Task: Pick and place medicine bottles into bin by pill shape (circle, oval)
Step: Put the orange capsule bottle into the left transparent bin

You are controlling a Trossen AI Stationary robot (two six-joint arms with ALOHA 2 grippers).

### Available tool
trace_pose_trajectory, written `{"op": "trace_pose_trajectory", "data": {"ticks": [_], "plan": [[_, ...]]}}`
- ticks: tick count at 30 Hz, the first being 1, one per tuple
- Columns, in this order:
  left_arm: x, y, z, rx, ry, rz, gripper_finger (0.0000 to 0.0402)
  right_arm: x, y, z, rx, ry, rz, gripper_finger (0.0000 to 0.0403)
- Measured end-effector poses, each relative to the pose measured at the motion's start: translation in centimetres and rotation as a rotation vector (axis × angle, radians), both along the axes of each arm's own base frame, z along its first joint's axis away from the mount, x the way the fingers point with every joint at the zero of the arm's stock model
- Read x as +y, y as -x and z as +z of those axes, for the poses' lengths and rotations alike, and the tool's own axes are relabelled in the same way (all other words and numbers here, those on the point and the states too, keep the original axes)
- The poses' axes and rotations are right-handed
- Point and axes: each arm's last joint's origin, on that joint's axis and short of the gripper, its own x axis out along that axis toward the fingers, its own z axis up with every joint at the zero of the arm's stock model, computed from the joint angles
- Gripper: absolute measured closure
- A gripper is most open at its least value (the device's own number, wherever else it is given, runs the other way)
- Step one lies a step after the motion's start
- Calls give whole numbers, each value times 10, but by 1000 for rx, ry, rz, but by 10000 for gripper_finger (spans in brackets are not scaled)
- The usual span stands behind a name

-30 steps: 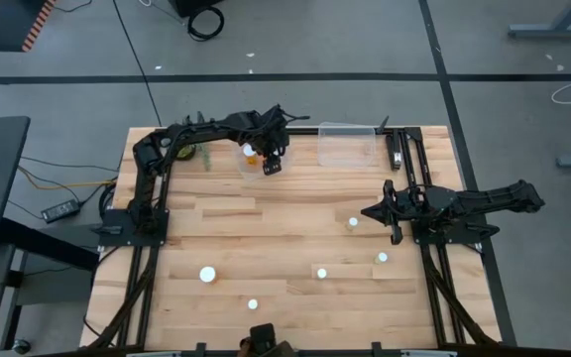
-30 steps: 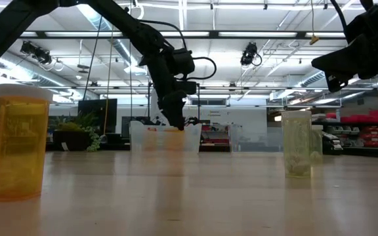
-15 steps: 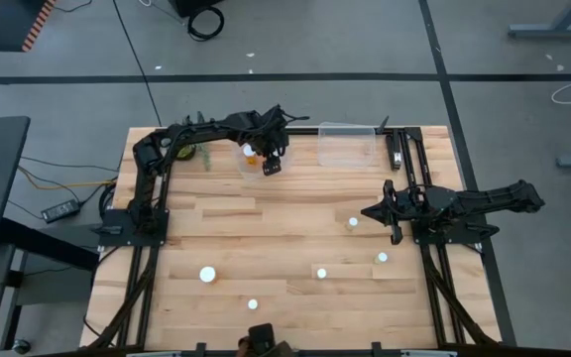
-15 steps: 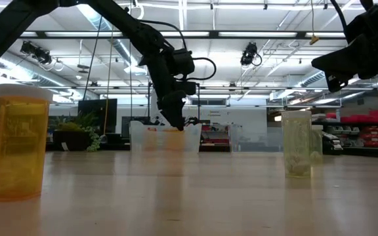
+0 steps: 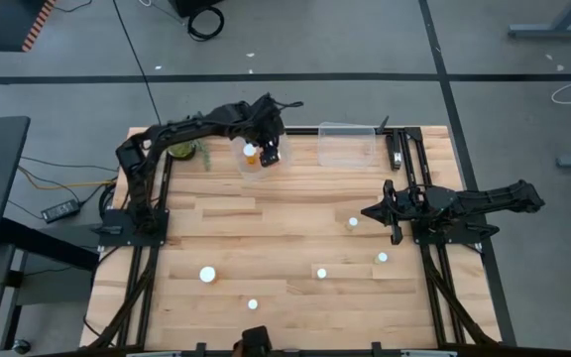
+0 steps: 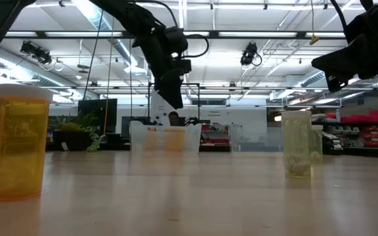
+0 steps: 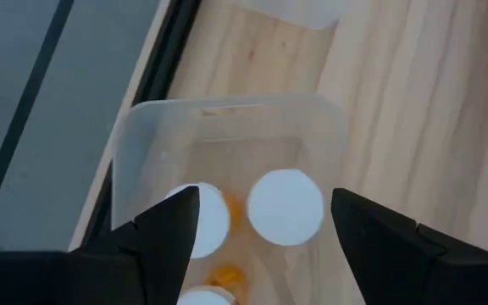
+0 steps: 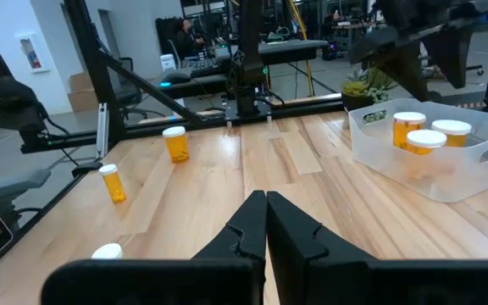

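Overhead, I am watching the left gripper (image 5: pixel 269 152) hovering above the near-left clear tub (image 5: pixel 253 162) at the table's far edge, its fingers (image 7: pixel 169 233) spreading wide and gripping nothing. Three medicine bottles are sitting upright inside that tub (image 7: pixel 227 135), white caps up, with one bottle (image 7: pixel 285 207) showing directly between the open fingers. A second clear tub (image 5: pixel 346 145) is standing just beside the first, to its right. Meanwhile the right gripper (image 5: pixel 369 211) is waiting above the middle of the table's right half, its fingers (image 8: pixel 265 222) pressing together on nothing. Five more bottles are standing scattered across the wooden table (image 5: pixel 285 228): one (image 5: pixel 353 223) close to the right gripper, one (image 5: pixel 382 258) nearer the right edge, one (image 5: pixel 321 273) at centre, one (image 5: pixel 207 274) toward the left, and one (image 5: pixel 253 304) near the front edge.
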Motion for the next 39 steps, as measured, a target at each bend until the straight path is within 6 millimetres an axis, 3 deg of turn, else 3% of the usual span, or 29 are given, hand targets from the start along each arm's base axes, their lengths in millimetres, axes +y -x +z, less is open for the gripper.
{"op": "trace_pose_trajectory", "data": {"ticks": [11, 17, 28, 39], "plan": [[-8, -2, 3, -11, 21, 20, 140, 0, 0, 0, 0, 0, 0, 383], [-19, 4, 0, 68, 98, 46, 143, 0, 0, 0, 0, 0, 0, 383], [-71, -9, -2, 168, 123, -109, 159, 0, 0, 0, 0, 0, 0, 383], [-147, -10, -4, 329, 222, -134, 170, 0, 0, 0, 0, 0, 0, 383]]}}
